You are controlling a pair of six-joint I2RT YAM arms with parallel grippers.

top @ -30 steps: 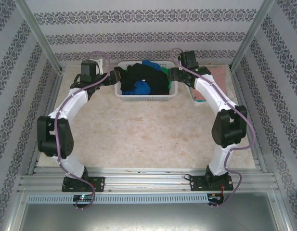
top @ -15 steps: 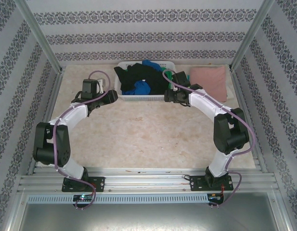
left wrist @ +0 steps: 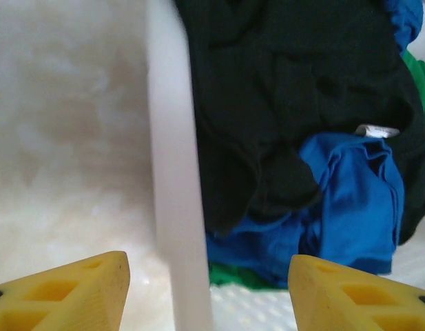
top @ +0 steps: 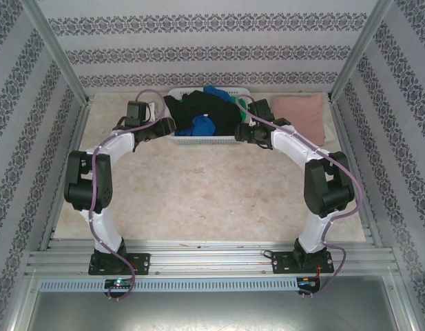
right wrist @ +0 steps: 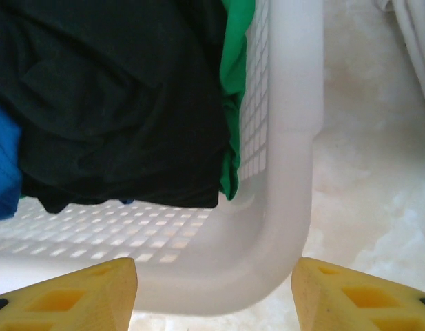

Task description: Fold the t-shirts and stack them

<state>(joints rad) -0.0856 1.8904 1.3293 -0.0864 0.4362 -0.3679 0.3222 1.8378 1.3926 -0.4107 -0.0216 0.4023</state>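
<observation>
**Both arms reach to the basket, jaws apart, nothing held**

You have both arms stretched forward and bent inward, so together they make an arch over the table [top: 212, 200]. The left gripper [top: 167, 127] stands at the left end of the white slatted basket [top: 205, 140], and the right gripper [top: 241, 131] stands at its right end. Each one points toward the basket from its own side.

In the left wrist view, the left gripper [left wrist: 209, 289] has its yellow fingers [left wrist: 74, 293] wide apart. The left rim of the basket [left wrist: 174, 172] runs between them, with free space on each side. In the right wrist view, the right gripper [right wrist: 213, 289] is also spread, and the rounded near corner of the basket [right wrist: 288, 172] lies between its fingers [right wrist: 67, 293] without touching them. Neither gripper grasps anything.

The t-shirts lie crumpled inside the basket, at the far middle of the table. A black t-shirt [top: 205, 107] covers most of the heap. A royal-blue t-shirt [top: 200, 126] comes out under it at the near side, and a green t-shirt [top: 235, 103] is pressed against the right wall. A small white label shows on the black cloth in the left wrist view.

A salmon-pink t-shirt [top: 299, 114] lies folded flat on the table, just beside the right of the basket.
</observation>
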